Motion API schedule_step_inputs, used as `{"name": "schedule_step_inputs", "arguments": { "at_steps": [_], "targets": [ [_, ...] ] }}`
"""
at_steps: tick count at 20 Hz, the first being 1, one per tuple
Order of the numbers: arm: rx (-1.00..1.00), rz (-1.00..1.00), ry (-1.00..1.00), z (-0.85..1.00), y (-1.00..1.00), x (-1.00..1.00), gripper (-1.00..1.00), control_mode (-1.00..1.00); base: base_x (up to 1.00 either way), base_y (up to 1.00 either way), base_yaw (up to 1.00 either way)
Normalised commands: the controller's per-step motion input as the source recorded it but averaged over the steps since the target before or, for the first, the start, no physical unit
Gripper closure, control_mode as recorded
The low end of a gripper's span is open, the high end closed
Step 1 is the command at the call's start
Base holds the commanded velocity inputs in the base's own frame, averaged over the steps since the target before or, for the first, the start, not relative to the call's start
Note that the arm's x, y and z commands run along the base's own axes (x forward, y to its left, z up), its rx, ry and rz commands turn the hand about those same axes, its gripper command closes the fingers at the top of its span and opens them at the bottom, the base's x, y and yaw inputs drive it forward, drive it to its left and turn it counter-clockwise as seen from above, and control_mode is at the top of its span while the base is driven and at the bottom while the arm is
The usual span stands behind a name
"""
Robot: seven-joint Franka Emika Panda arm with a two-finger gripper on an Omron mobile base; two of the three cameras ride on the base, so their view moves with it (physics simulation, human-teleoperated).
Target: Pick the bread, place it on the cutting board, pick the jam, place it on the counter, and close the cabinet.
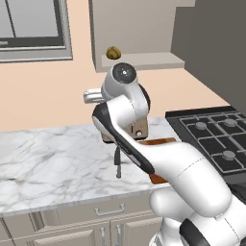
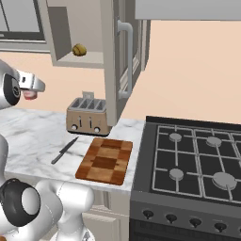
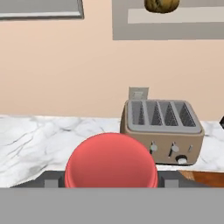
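Observation:
My gripper (image 3: 111,183) is shut on the jam (image 3: 111,162), a squat red jar that sits between the two finger tips. From the right base view, the hand (image 2: 31,86) hovers above the counter (image 2: 33,136) at the left with the jam (image 2: 30,95) under it. The bread (image 2: 79,49), a small brown lumpy loaf, lies on the lower shelf of the open cabinet (image 2: 115,61), also seen as the bread (image 1: 113,53) (image 3: 162,4). The checkered cutting board (image 2: 106,161) rests bare on the counter beside the stove.
A beige toaster (image 2: 88,116) stands on the counter under the cabinet, behind the board. A dark knife (image 2: 64,150) lies left of the board. The gas stove (image 2: 193,160) borders the counter on the right. The cabinet door juts out over the toaster.

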Motion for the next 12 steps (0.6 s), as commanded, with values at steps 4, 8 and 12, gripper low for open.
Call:
{"name": "schedule_step_inputs", "arguments": {
  "at_steps": [4,8,12],
  "targets": [
    [0.02,0.0,0.04,-0.12,0.11,0.0,1.0,-1.0,0.0,0.0,0.0],
    [0.01,0.0,0.06,-0.14,0.11,0.0,1.0,-1.0,0.0,0.0,0.0],
    [0.01,0.0,0.08,-0.13,0.1,0.0,1.0,-1.0,0.0,0.0,0.0]
  ]
}}
